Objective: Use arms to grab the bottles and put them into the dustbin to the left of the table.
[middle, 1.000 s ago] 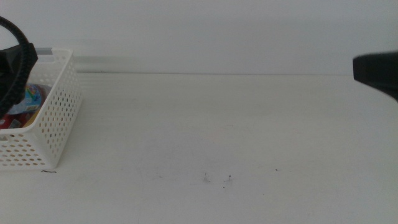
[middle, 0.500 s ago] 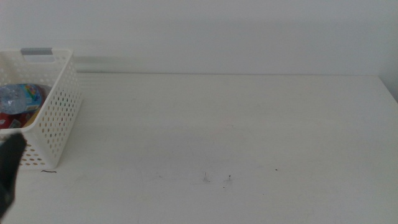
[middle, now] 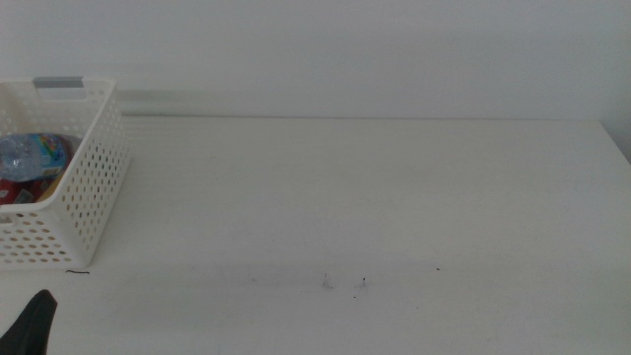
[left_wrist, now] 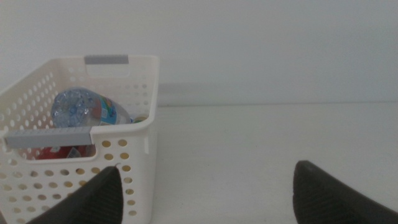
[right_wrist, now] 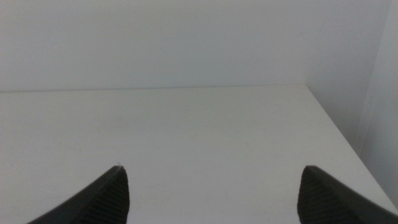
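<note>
Middle view: the dustbin is seen at the far left of the table, its grey rim strip at the back edge. Inside it, the clear water bottle lies on its side, with a patch of red just beneath it; whether that red is the soda can cannot be told. A few dark specks are visible on the tabletop near the front.

Only a dark tip of the left gripper is caught at the bottom left corner, in front of the dustbin and apart from it. The right gripper is out of this view.

In the left wrist view, the left gripper is seen with jaws spread wide and nothing between them. The dustbin is close ahead, off to one side, and the water bottle with its coloured label is seen over the near rim, red showing under it.

In the right wrist view, the right gripper is likewise spread wide and empty, held over bare table near its far corner.
</note>
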